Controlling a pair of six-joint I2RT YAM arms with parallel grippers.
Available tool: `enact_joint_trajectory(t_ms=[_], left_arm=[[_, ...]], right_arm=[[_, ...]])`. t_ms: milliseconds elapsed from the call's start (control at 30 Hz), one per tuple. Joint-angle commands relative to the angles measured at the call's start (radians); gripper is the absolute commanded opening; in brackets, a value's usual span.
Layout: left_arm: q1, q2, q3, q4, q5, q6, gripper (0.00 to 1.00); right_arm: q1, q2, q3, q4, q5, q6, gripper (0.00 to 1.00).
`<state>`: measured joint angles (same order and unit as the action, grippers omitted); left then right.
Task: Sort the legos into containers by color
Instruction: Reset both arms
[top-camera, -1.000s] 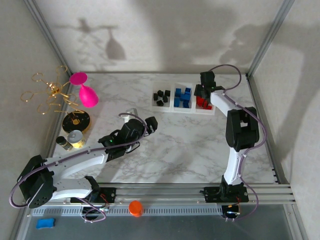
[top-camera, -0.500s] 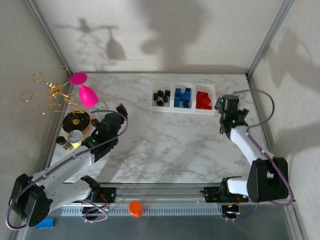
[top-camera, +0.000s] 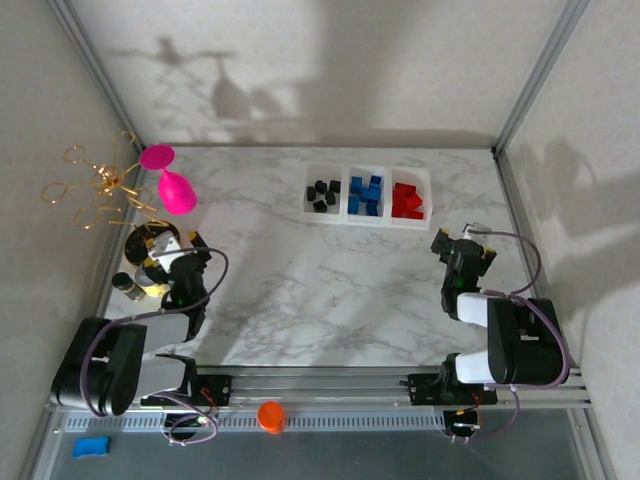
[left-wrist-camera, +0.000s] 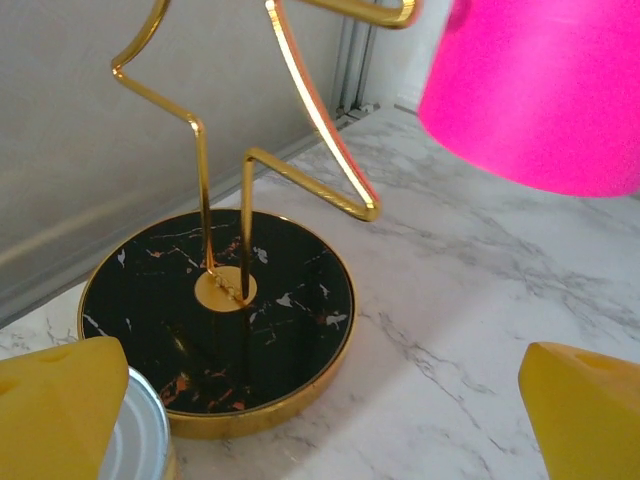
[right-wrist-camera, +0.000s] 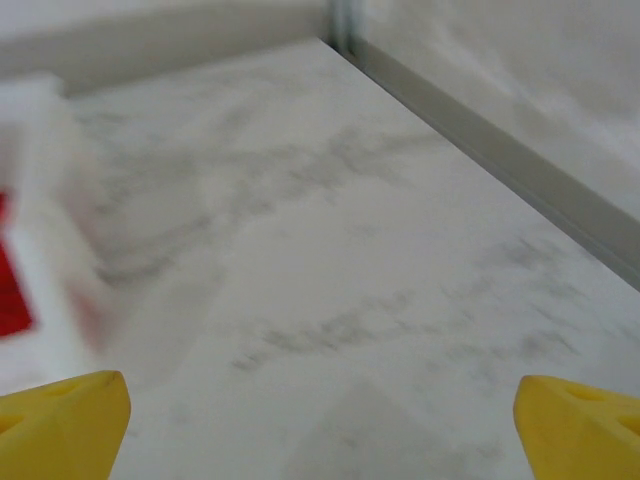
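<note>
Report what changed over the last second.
Both arms pulled back toward their bases: the right arm left the tray's red compartment, jaws open and empty; the left arm swung left to the gold stand. Bricks, tray and goblet stayed put.

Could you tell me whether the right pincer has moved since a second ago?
Yes: the right pincer has withdrawn from above the tray toward the near edge of the table.

1. On the bench (top-camera: 330, 290), the tray (top-camera: 343, 200) lies ahead and left of the right claw (top-camera: 458, 240), well apart.
2. Legos (top-camera: 365, 197) lie in all three tray compartments.
3. The stand base (left-wrist-camera: 215, 320) sits just ahead of the left claw (left-wrist-camera: 320, 430).
4. A tin (left-wrist-camera: 140, 445) lies by its left finger.
5. The goblet (left-wrist-camera: 540, 90) is ahead-right, past the base.
</note>
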<state>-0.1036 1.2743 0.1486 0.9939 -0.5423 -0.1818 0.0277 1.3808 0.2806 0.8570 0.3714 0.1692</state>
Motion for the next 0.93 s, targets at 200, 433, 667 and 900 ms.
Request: enact_joint_trajectory(t_ms=[200, 433, 667, 900], left_arm=[[0.06, 0.262, -0.01, 0.454, 0.347, 0.066, 1.0], [0.017, 0.263, 0.064, 0.321, 0.274, 0.093, 1.0], [0.016, 0.264, 0.063, 0.324, 0.274, 0.094, 1.0], [0.018, 0.264, 0.063, 0.325, 0.274, 0.093, 1.0]], right_arm=[[-0.008, 0.156, -0.06, 0.411, -0.263, -0.133, 0.99], [-0.006, 0.159, -0.063, 0.425, -0.258, -0.137, 0.99], [-0.007, 0.161, -0.063, 0.427, -0.258, -0.137, 0.99], [-0.007, 0.161, -0.061, 0.425, -0.262, -0.138, 0.99]])
